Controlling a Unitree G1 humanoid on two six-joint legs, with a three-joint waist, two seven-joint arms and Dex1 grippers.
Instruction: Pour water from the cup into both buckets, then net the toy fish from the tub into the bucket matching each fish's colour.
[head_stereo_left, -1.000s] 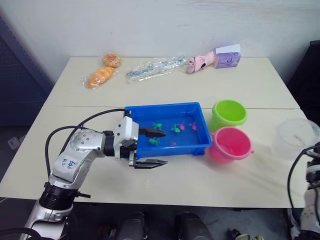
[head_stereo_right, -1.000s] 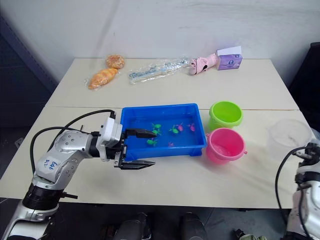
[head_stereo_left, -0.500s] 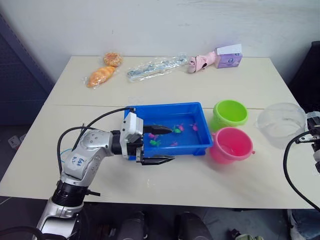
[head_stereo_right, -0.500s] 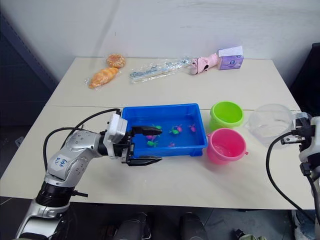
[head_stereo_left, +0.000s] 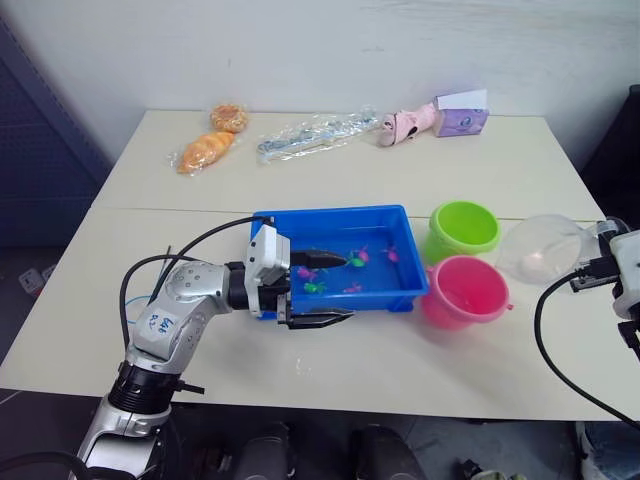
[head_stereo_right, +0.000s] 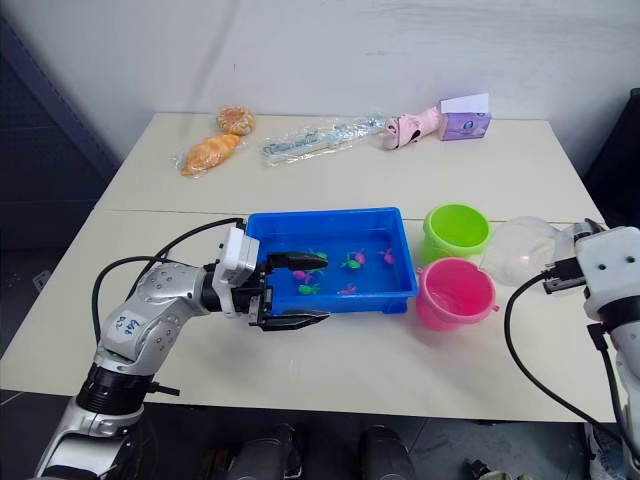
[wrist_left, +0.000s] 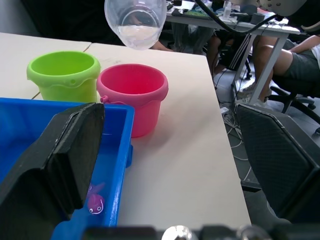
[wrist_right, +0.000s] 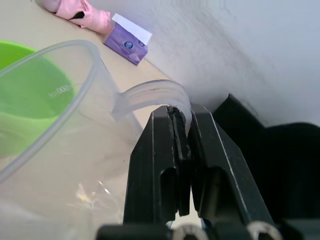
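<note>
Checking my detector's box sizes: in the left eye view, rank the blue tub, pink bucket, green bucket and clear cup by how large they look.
1. Blue tub, clearly largest.
2. Pink bucket, green bucket and clear cup look about alike; the cup is held up and tilted, so I won't rank them.

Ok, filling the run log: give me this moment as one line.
phase: pour | right gripper: shut on clear cup handle, tilted beside pink bucket | left gripper: open, over blue tub edge

Bagged bread rolls (head_stereo_left: 205, 152) at the counter's (head_stereo_left: 330, 180) far left, crinkled clear plastic wrapper (head_stereo_left: 312, 133) mid-back, pink toy (head_stereo_left: 406, 125) touching a purple box (head_stereo_left: 460, 115), seated person's legs (wrist_left: 295, 60)
</note>
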